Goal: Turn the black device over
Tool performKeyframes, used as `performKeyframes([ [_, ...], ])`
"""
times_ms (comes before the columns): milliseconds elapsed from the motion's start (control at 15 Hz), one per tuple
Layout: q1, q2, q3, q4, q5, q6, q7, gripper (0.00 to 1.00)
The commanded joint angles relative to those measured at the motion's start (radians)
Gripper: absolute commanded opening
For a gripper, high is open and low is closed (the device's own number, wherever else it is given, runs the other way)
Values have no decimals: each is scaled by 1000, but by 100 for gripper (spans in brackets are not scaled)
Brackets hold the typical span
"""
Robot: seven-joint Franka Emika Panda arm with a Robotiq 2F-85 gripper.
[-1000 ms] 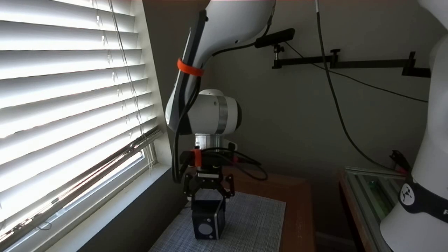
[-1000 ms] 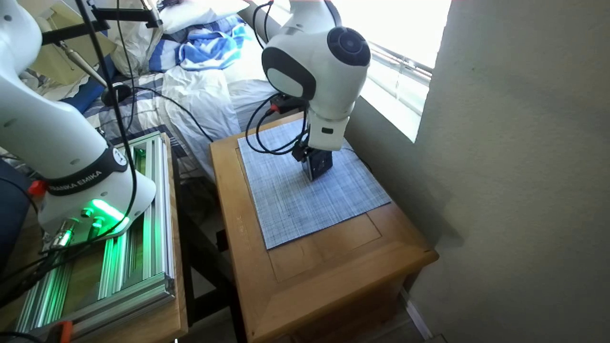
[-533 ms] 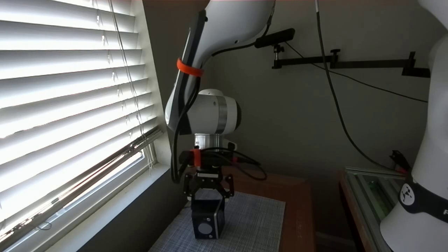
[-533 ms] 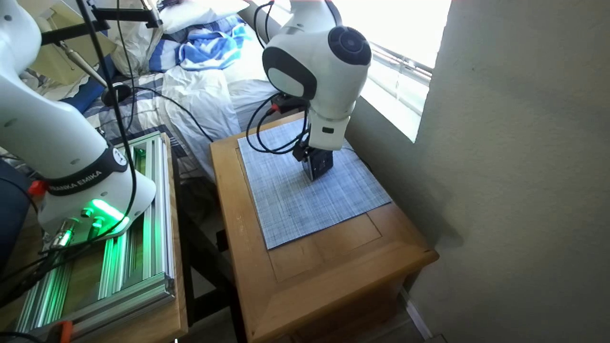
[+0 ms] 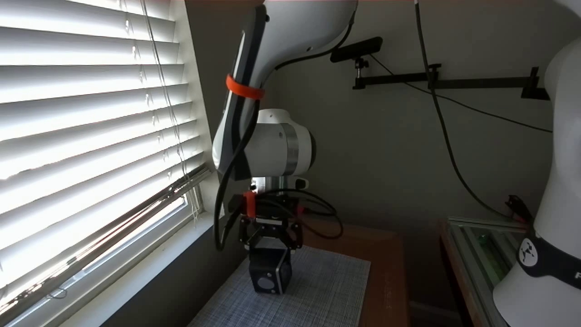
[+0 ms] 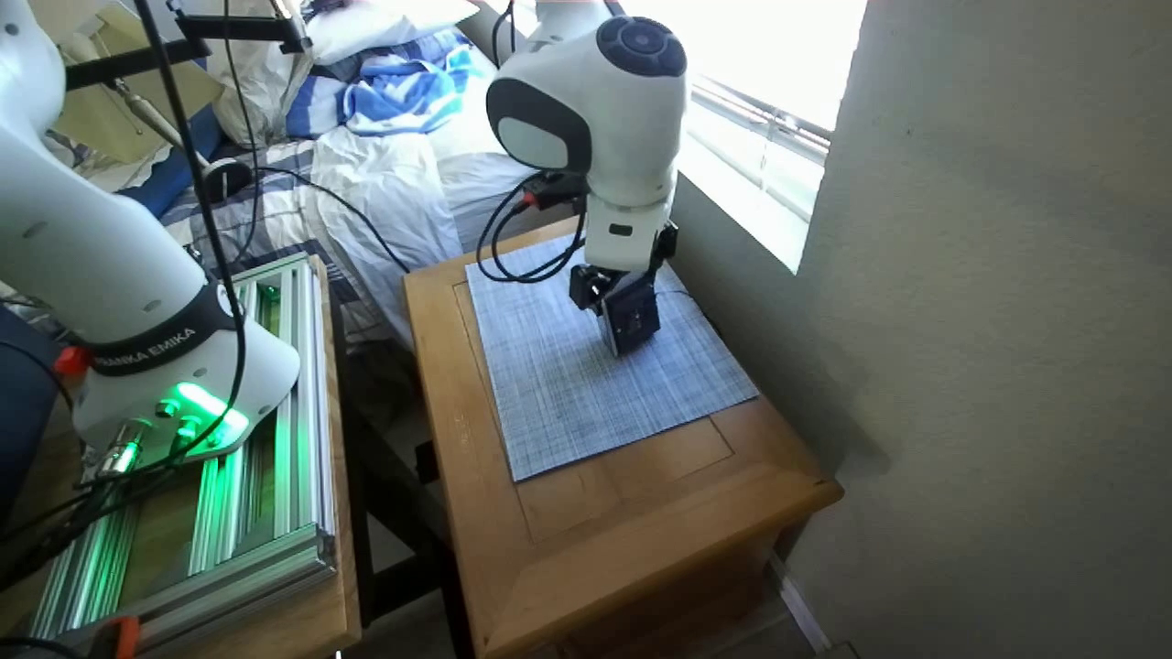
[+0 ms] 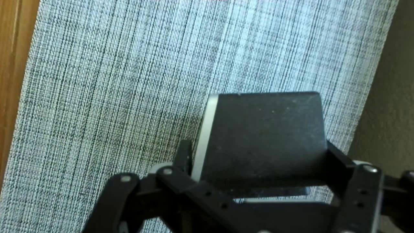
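The black device [image 5: 269,271] is a boxy black block with a round grey patch on one face. It also shows in an exterior view [image 6: 632,316] and in the wrist view [image 7: 266,136], where a silvery strip runs along its left edge. My gripper [image 5: 271,249] points down and is shut on the device, one finger on each side. In the wrist view the fingers [image 7: 258,155] lie at the silvery edge and against the opposite side. The device is tilted over the grey mat [image 5: 331,277]. I cannot tell whether its lower edge touches the mat.
The mat lies on a wooden table [image 6: 632,513]. A window with blinds [image 5: 91,136] and its sill [image 5: 181,254] stand close beside the arm. A wall [image 6: 971,320] borders the table. Cables [image 5: 327,213] loop from the gripper. A bed [image 6: 394,183] stands beyond the table.
The gripper has moved up a little with the device in it. The device has tilted, and its grey-patch face looks shorter. The mat has shifted slightly.
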Motion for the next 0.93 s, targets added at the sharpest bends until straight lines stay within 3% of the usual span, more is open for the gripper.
performKeyframes([
  [0,82,-42,-63,-71,-75,115,130,68],
  [333,231,-21,-183,-123,-257,237,349,68],
  [533,405,6,-329,-139,-302,239,434,68],
  [600,399,10,-325,-144,-385,247,508,68],
  [867,469,21,-375,-136,-499,211,635,68],
])
